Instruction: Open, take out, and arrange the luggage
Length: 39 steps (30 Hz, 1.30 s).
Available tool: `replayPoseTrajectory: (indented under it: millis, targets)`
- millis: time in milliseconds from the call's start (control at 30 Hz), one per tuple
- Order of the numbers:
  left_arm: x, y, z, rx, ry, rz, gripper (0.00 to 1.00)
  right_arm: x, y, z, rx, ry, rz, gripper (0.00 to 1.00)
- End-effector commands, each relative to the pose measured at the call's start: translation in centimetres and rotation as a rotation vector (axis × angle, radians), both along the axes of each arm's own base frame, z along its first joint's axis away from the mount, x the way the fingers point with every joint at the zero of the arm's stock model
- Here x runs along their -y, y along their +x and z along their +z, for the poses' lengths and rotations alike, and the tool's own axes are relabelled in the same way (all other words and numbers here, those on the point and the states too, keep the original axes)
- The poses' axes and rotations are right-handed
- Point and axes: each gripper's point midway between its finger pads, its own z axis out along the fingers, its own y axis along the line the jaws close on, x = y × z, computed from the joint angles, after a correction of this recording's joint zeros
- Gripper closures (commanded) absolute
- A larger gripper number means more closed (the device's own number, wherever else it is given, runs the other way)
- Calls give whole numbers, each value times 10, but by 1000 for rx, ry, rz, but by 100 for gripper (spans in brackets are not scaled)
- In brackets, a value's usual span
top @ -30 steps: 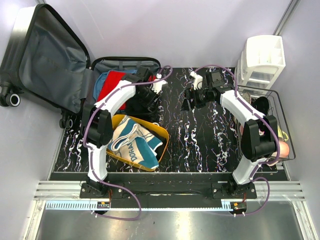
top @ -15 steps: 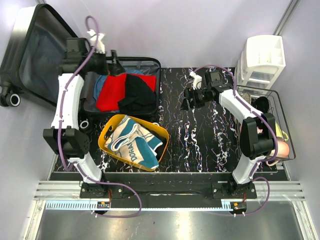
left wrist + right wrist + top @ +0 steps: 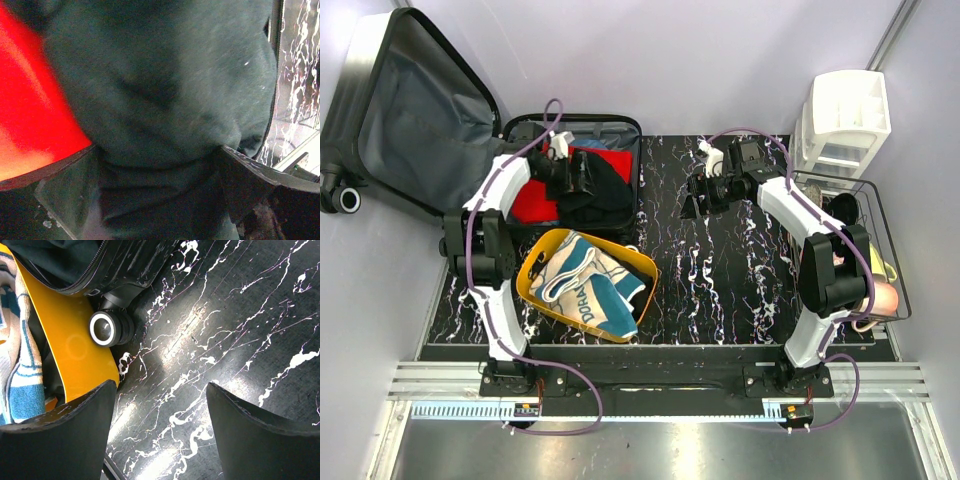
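Since half a second ago my left arm has swung back from the lid's edge and come down into the open shell, while my right arm has barely shifted. The luggage [image 3: 420, 120] lies open at the far left corner of the table [image 3: 740, 280], its grey-lined lid hanging beyond the left edge against the wall and its shell resting on the marbled top.

The left gripper [image 3: 578, 178] is pressed onto a black garment [image 3: 605, 195] heaped in the shell. From the wrist view I see its fingers [image 3: 65, 200] spread wide, with the dark cloth bulging up between them but not pinched. A red garment [image 3: 532, 200] lies just beside it, toward the left edge.

The right gripper [image 3: 695, 200] hovers over the bare far middle of the table, well apart from the luggage. Its fingers [image 3: 55, 430] are wide apart with nothing between them. Its camera looks down on one suitcase wheel [image 3: 106, 328] touching the rim of the yellow-orange bin [image 3: 648, 268].

That bin sits against the near side of the shell and holds a blue-and-white cloth [image 3: 590, 280] with printed letters. A white compartmented organizer [image 3: 845, 120] stands at the far right corner.
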Motion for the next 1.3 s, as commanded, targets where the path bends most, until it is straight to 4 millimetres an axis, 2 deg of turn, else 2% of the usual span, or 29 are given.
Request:
replayPoseTrajectory:
  millis: [0,100,200,233,333,400,433,467,500,533,567,600,633,700,733,800,833,900,933,1033,1100,1133,1267]
  targets:
    - [46,0,9,46,-36,-91,1,-2,7,21,40,21,-2,18]
    - [64,-1,12,89,-39,-148,1,1,6,21,42,13,-7,18]
    - [74,1,7,116,-10,-181,2,2,3,20,34,11,-10,18]
    - [75,3,2,111,-2,-184,9,1,2,21,37,12,-9,18]
    - [80,8,-5,106,8,-186,22,3,2,22,41,8,-14,18]
    - [84,9,-5,114,11,-203,34,3,2,21,40,7,-14,18]
    - [88,9,3,124,-3,-221,44,3,2,22,42,6,-14,18]
    - [87,10,9,148,2,-244,72,3,2,22,42,6,-14,18]
    - [86,11,17,167,7,-256,83,4,2,23,47,4,-15,18]
    - [86,7,38,202,4,-268,93,4,2,24,51,2,-14,18]
    - [83,6,50,273,30,-325,100,4,2,25,54,2,-13,18]
    - [82,3,63,313,36,-349,100,4,2,26,59,4,-11,18]
    - [80,-10,91,373,33,-384,100,4,1,26,60,4,-10,18]
    - [76,-26,116,480,78,-477,100,3,-1,27,59,8,-5,18]
    - [71,-46,139,529,90,-511,100,4,-1,28,62,10,-4,18]
    - [63,-64,156,640,160,-611,100,3,-2,28,65,17,2,18]
    - [54,-82,168,705,220,-671,100,3,-1,28,67,21,2,18]
    - [44,-99,177,765,279,-726,100,0,-1,30,69,37,9,18]
    - [37,-120,184,816,328,-808,100,-1,-1,30,68,43,9,19]
    - [26,-155,198,876,390,-897,100,-5,-1,33,65,62,17,20]
    - [22,-172,207,907,406,-939,100,-6,-1,36,69,71,22,20]
    - [21,-192,212,931,401,-989,100,-6,-1,38,73,76,23,20]
    - [22,-229,228,1001,372,-1016,100,-8,-6,39,71,85,29,20]
